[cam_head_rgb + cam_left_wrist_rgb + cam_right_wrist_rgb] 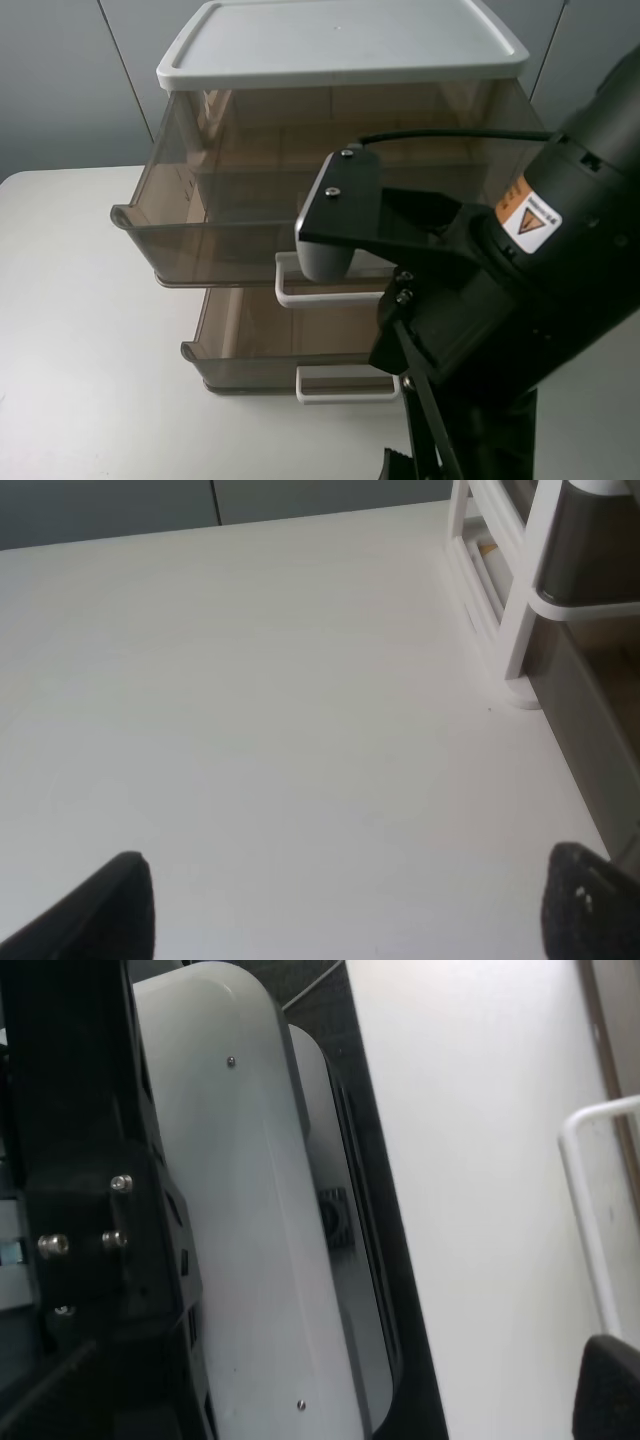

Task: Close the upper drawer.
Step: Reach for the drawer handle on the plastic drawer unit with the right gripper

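Looking in, I see the upper drawer [210,250], translucent smoky brown with a wide white handle [330,296], pulled out under the white top [340,40], my left jaws spread wide and empty, while the right jaws stand part open.

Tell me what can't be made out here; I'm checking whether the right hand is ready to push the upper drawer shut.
1. Right hand: exterior high, cut off by the bottom edge; right wrist shows one fingertip clearly and the other only dimly, though the jaws are part open.
2. Upper drawer handle: exterior high, partly hidden behind the right arm's camera mount.
3. Left hand: absent from exterior high; left wrist shows only its two tips.
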{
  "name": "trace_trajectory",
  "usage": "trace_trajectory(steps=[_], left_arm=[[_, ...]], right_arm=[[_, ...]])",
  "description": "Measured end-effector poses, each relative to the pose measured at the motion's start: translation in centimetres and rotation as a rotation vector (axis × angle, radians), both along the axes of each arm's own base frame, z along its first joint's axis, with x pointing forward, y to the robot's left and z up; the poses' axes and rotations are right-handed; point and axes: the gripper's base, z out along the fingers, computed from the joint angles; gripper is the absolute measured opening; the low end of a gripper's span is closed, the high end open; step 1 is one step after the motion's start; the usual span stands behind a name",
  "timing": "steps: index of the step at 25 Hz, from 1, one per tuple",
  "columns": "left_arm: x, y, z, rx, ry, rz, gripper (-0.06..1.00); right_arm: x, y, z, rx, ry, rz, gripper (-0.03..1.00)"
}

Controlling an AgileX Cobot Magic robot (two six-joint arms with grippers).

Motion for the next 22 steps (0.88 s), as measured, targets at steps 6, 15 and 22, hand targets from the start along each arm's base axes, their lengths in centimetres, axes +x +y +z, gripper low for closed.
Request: trace_trajectory(steps=[6,15,22], left_arm=[[0.0,0.0,0.0,0.0,0.0,0.0,0.74],[0.0,0.0,0.0,0.0,0.0,0.0,0.74],[0.0,0.0,0.0,0.0,0.0,0.0,0.74]], right_arm=[[-0.5,0.7,-0.1,0.043,-0.086,0.084,0.7],[-1.9,0.9,-1.3,-0.003,-0.214,0.228,0.7],[-2.4,0.9,-2.3,-0.04,-0.296,0.211,0.7]])
